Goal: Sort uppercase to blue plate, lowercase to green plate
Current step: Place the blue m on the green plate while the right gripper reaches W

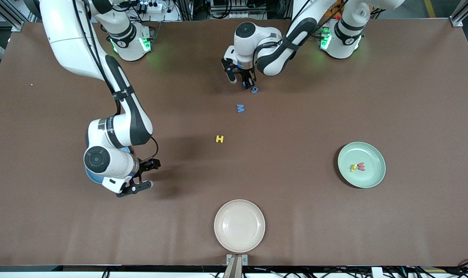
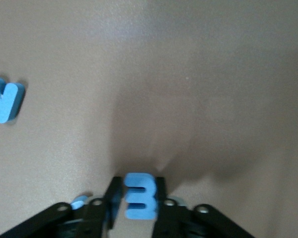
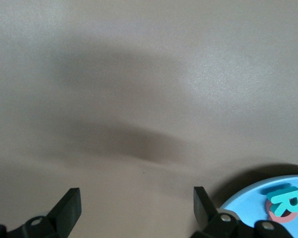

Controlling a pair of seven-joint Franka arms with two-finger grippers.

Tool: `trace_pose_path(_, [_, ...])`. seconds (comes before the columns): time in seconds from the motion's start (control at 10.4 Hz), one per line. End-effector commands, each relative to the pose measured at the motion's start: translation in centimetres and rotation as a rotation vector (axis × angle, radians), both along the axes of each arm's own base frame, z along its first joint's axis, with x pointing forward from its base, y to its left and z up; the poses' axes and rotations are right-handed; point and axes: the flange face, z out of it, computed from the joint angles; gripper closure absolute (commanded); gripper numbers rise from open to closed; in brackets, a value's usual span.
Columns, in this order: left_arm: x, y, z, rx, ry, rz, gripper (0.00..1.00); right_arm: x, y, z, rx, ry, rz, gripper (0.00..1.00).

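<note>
Even overhead light, front view sharp. Soft arm shadows on the counter (image 1: 295,216). Both wrist views blurry, pale glare patches on the matte brown surface.

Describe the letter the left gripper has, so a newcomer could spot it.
Start at the left gripper, low over the table in front of the arm bases. Shut between its fingers is the blue E-like letter. The blue g lies loose beside it, and the blue M sits nearer the front camera.
</note>
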Motion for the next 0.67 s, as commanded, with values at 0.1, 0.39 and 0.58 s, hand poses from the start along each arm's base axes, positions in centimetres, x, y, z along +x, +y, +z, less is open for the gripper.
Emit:
trace_pose_path(0.1, [1.4,0.0,1.7,-0.014,-0.038,0.041,1.00,-0.4,0.8,0.0,0.019,0.002,-0.018,0.00])
trace_pose_path(0.39, [4.8,1.3,7.3,0.006,-0.038,0.256,1.00,-1.2,4.2,0.2,0.017,-0.003,-0.041,0.00])
trace_pose_path(0.58, [8.0,2.6,12.0,0.014,-0.027,0.397,1.00,-2.2,7.6,0.6,0.010,-0.012,-0.082,0.00])
